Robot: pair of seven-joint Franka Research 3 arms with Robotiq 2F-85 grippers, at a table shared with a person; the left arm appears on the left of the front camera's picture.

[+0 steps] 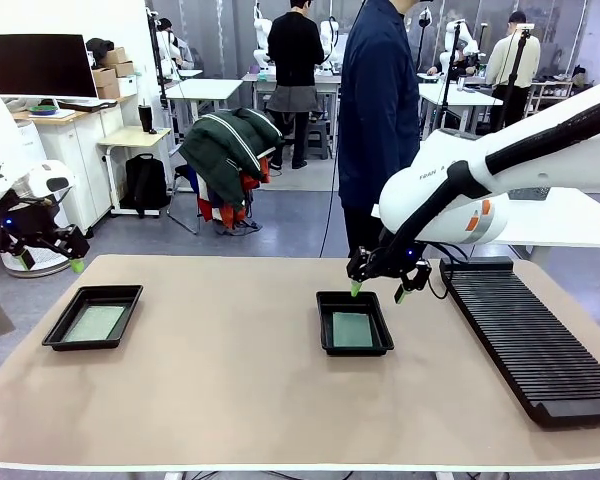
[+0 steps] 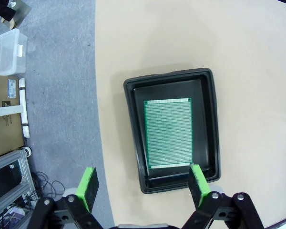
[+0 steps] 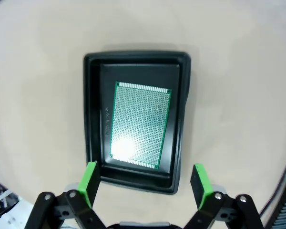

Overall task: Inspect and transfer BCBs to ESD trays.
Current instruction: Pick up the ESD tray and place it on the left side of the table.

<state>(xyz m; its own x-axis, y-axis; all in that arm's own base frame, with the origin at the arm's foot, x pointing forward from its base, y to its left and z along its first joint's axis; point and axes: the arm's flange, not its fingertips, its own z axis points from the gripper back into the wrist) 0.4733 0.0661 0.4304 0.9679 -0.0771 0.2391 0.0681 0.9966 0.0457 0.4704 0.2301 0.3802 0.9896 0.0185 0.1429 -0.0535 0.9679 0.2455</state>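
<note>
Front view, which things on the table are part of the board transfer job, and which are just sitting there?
Part of the job:
left ESD tray, holding a BCB
middle ESD tray, holding a second BCB
left gripper and right gripper, both open
ribbed black rack

Just sitting there:
nothing

- Left gripper [image 1: 50,264] hangs at the far left, jaws spread wide, holding nothing.
- Right gripper [image 1: 378,291] hovers right of centre, jaws wide, holding nothing.
</note>
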